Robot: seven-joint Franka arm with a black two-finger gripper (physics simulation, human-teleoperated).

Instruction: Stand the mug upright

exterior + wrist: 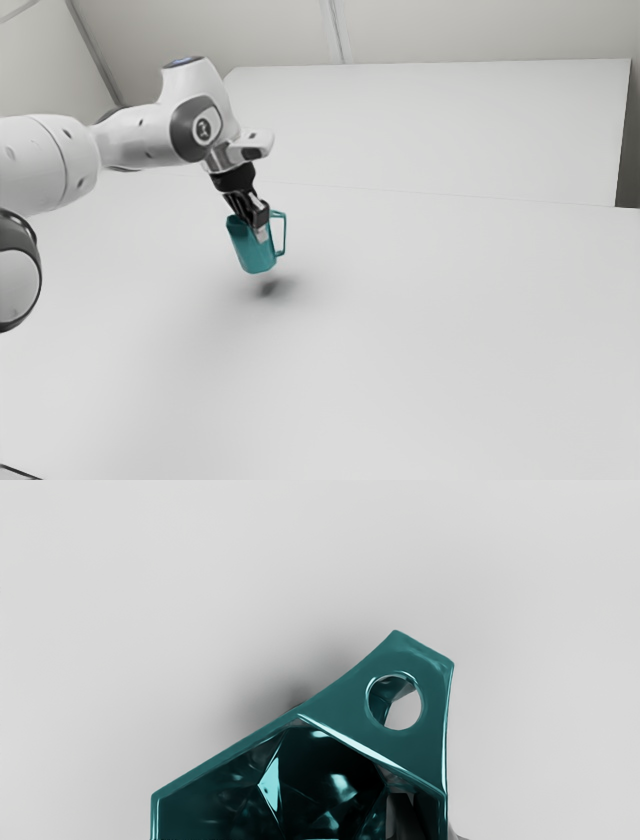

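Gripper, mine: fingers clamped on the wall of one teal mug, one inside, one outside. Mug: aloft over white table, mouth up, slightly tilted, handle toward the exterior view's right; shadow beneath.

The wrist view's bottom edge crops the mug (its rim, too).

So my desk is just a big, smooth, pale grey-white thing, same in my wrist view. Past its far edge there's a broad white panel, with a dark strip at the exterior view's right. Behind that, a greyish wall with a seam in it. Oh, and a thin dark line, bottom left corner, can't tell what.
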